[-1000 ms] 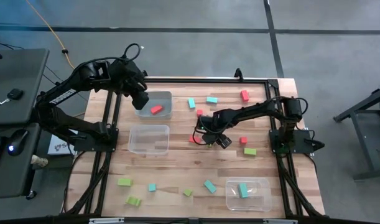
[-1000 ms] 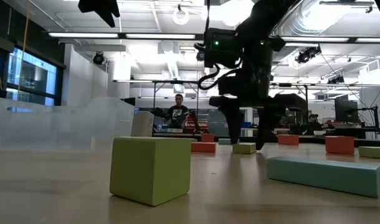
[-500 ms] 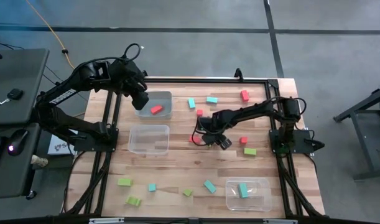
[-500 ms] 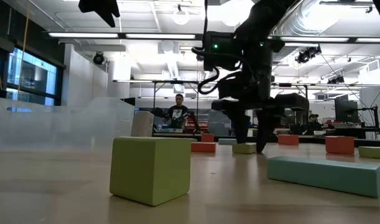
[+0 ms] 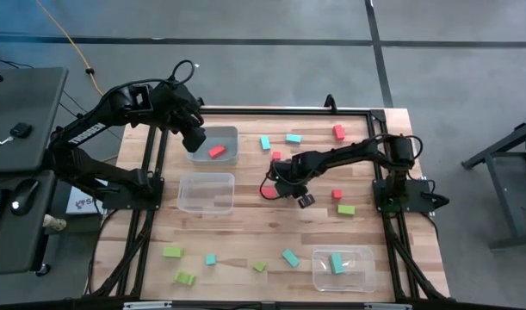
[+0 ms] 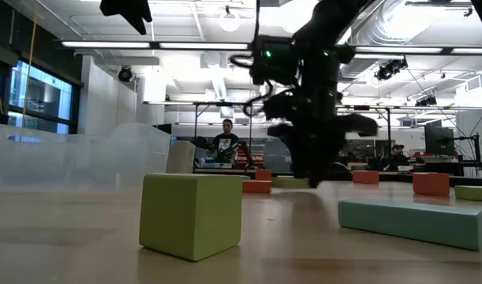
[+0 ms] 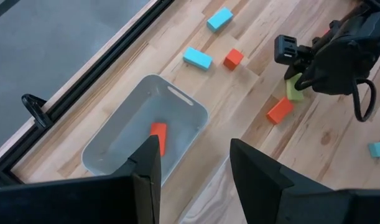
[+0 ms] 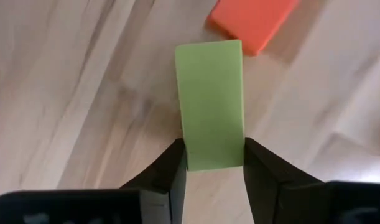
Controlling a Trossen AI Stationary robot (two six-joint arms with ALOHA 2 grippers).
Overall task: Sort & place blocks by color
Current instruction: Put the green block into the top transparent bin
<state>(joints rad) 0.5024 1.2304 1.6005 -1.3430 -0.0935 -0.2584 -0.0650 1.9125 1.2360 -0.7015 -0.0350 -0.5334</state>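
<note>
My right gripper stands at mid-table, pointing almost straight down, shut on a lime green block, a short bar. A red block lies just past the bar's far end. My left gripper hangs open and empty above the far-left grey tub, which holds one red block. A near-right tub holds a teal block. Other red, green and teal blocks lie scattered on the wood. The low view shows my right gripper down at the tabletop. My right gripper pinches the green bar's two long sides near its close end between its two fingers. The fingers come from above and lie across the bar. The bar lies level at the tabletop; whether it is lifted clear cannot be told.
An empty clear tub stands left of centre. Teal blocks and a red one lie at the far side, a red block and a green one to the right. Several green and teal blocks lie along the near edge.
My right gripper has shut: its fingers stood wide on either side of the green block and now pinch it. It has also rolled a little about its own axis while staying over the same spot.
</note>
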